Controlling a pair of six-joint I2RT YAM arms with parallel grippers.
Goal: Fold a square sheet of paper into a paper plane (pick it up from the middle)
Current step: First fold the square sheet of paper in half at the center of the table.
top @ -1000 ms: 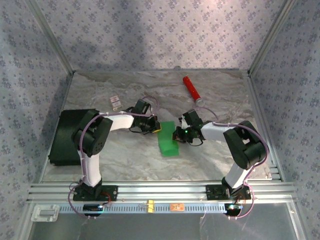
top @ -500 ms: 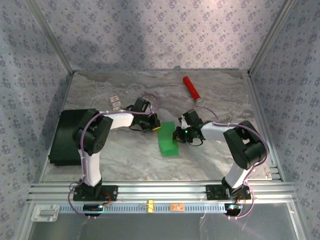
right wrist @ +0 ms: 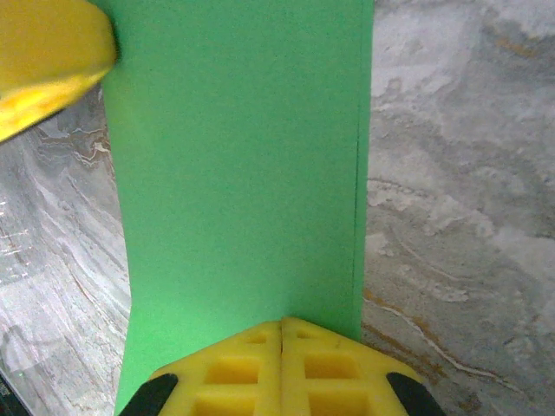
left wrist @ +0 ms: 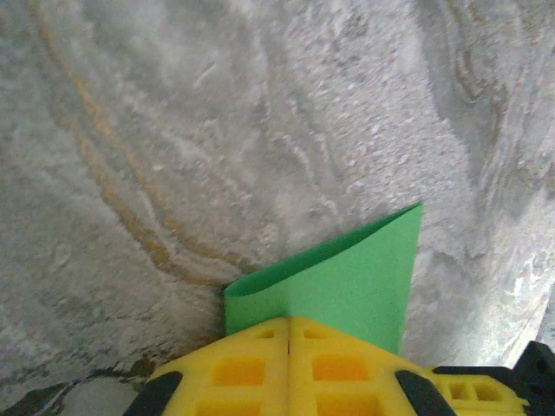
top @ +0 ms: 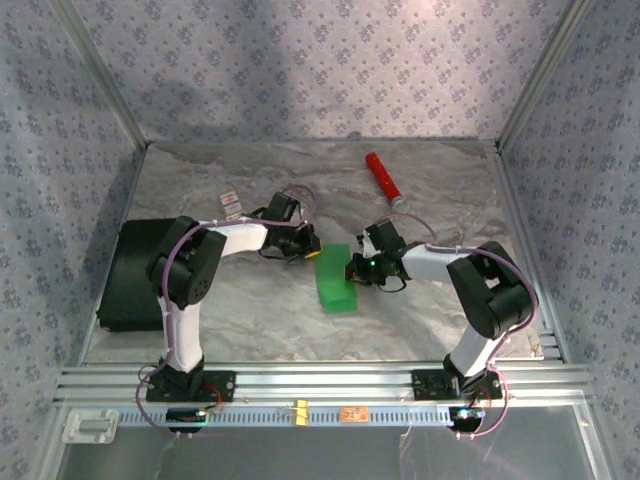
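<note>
The square sheet of paper (top: pixel 336 282) is bright green and lies folded into a narrow band at the middle of the table. My left gripper (top: pixel 313 251) is shut at its far left corner. In the left wrist view the closed tips (left wrist: pixel 289 319) sit over the paper (left wrist: pixel 347 276), whose folded edge bulges open on the left. My right gripper (top: pixel 351 270) is shut at the band's right edge. In the right wrist view its tips (right wrist: pixel 283 322) rest over the flat paper (right wrist: pixel 243 173), and a left finger (right wrist: pixel 43 52) shows at the top left. Neither gripper pinches the sheet.
A red cylinder (top: pixel 383 177) lies at the far right of the marble table (top: pixel 250 320). A black flat box (top: pixel 135 275) sits at the left edge, with a small card (top: pixel 231 204) beyond it. Aluminium rails (top: pixel 320 385) run along the near edge.
My left gripper has edged slightly toward the far side along the paper's corner. The paper and the right gripper stay where they were.
</note>
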